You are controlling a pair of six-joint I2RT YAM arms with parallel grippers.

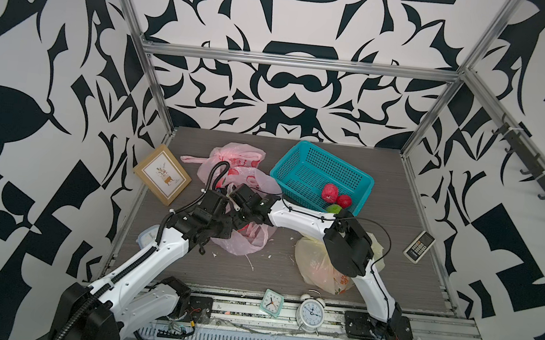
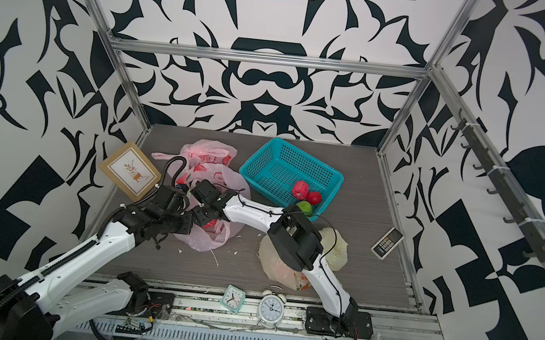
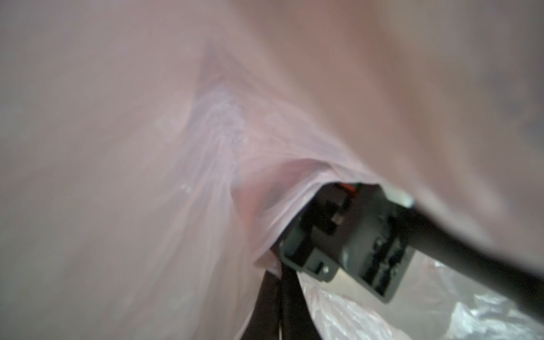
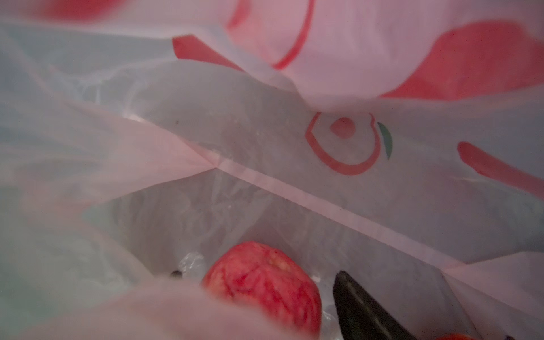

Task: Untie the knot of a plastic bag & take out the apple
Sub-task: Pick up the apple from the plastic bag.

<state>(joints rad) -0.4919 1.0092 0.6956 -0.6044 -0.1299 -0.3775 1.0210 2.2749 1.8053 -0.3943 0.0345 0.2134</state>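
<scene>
Film of the pink bag [image 3: 147, 176] lies against my left wrist lens, gathered in folds at the left end effector [image 3: 279, 294], which is clenched, though I cannot tell on what. Inside the bag my right end effector [image 4: 257, 275] stands released, its dark finger [image 4: 362, 306] just beside the apple [image 4: 265, 294], whose near side a fold of film hides. Around them on the bench [image 1: 253, 272]: a second pink bag [image 1: 235, 153] behind, a teal basket [image 1: 299, 166] of fruit [image 1: 330, 192], a yellow bag [image 1: 312, 268] under the right arm [image 1: 297, 216], a picture frame [image 1: 162, 174].

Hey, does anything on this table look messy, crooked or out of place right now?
White scraps litter the table beside the pink bag, like torn debris. The square teal clock lies tilted across the table's front edge.
</scene>
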